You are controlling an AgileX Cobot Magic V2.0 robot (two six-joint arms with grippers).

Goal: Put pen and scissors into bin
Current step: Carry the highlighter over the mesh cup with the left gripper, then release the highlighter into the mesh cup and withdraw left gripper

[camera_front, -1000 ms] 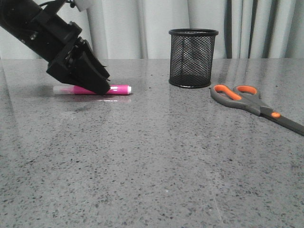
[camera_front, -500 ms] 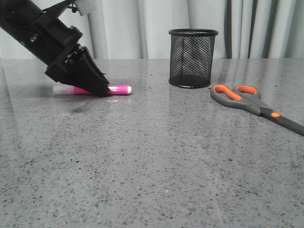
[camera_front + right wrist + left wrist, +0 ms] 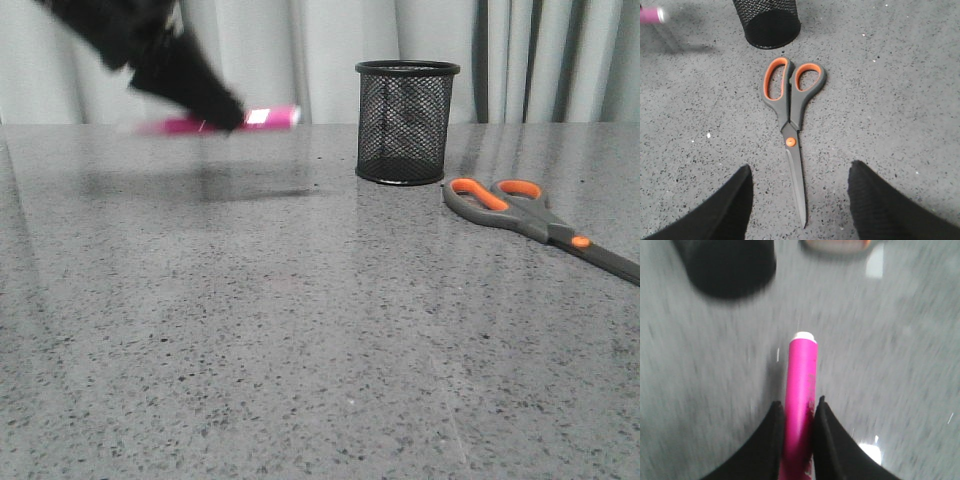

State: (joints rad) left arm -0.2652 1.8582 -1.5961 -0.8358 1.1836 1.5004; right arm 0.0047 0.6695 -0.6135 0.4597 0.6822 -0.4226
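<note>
While front view blurs, left hand (image 3: 799, 415) pinches pen (image 3: 802, 375) | scissors (image 3: 790, 115) flat

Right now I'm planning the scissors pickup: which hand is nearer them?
Right. The right hand hovers open directly over the scissors; the left hand holds the pen left of the bin.

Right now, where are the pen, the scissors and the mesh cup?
pen (image 3: 801, 385), left wrist view, magenta barrel
scissors (image 3: 790, 141), right wrist view, orange pivot dot
mesh cup (image 3: 406, 125), front view, mesh wall
</note>
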